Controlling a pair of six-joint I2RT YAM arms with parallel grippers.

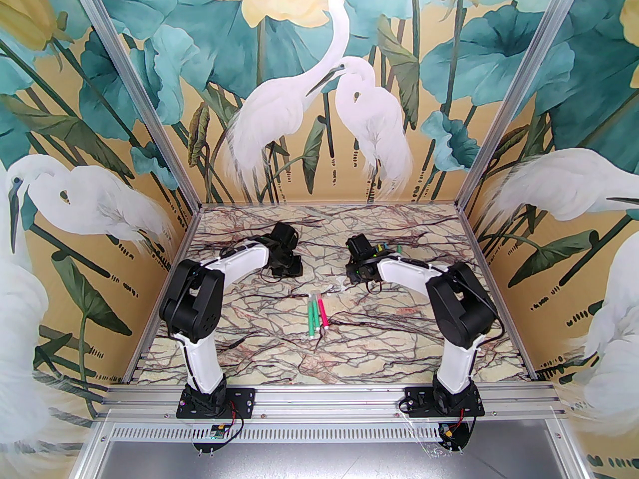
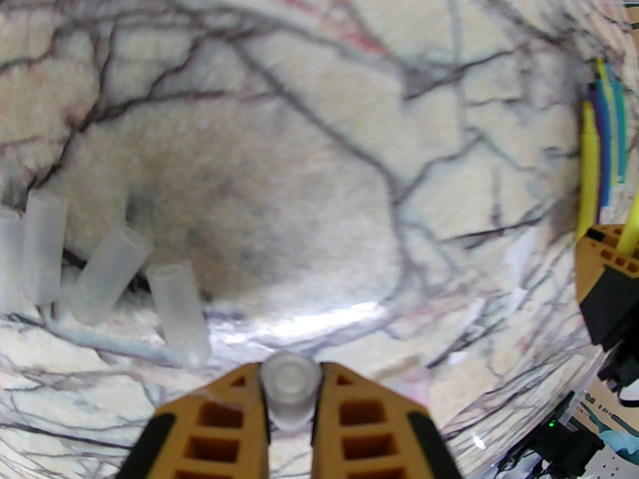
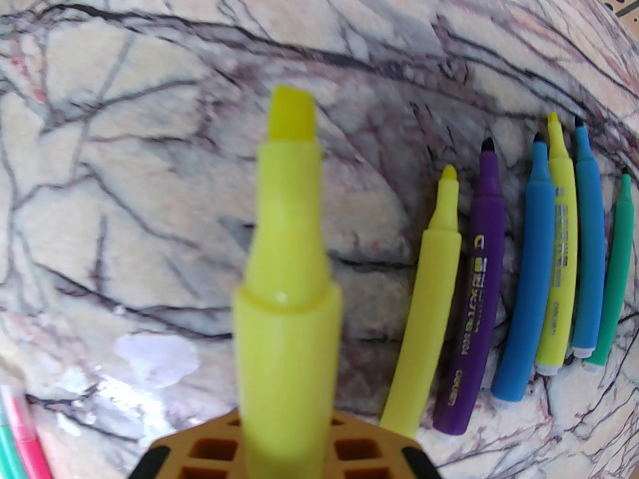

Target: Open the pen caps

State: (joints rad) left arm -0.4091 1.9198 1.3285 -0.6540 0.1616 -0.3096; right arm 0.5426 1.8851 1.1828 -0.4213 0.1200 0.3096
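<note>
- L arm: the left gripper [image 2: 290, 369] was clamped on a clear cap [image 2: 289, 392]. Fingers pinched it from both sides, open mouth facing away from the cam, held off the table [image 2: 309, 177].
- R arm: the right gripper [image 3: 284, 442] was closed round the barrel of a yellow pen [image 3: 284, 247]. Its chisel tip was bare and pointing away, no cap on it.
- Judged: cap and pen were two halves of one pair. Each arm kept its half, w/ the grippers apart over the far-middle of the table.
- Loose caps [image 2: 107, 277]: approx four lay bunched on the table, left of the held cap in the L wrist view. Some touched, tilted diff ways. Prob the drop spot, so the held cap likely belonged there next.
- Bare pens [image 3: 529, 287]: six lay side by side, right of the held pen: yellow, purple, blue, yellow-green, blue, green. Tips all pointed the same way, none capped. Looked like the done row, kept apart from the caps to avoid mix-ups. The yellow pen prob went at its left end.
- Other pens [image 1: 315, 317]: two green and one pink lay together mid-table, nearer the arm bases, btwn both arms. Prob the ones left to do; too small to be sure their caps were on.
- Progress est.: past halfway.
- Risk: the cap looked small and slick, so it could roll when let go.
</note>
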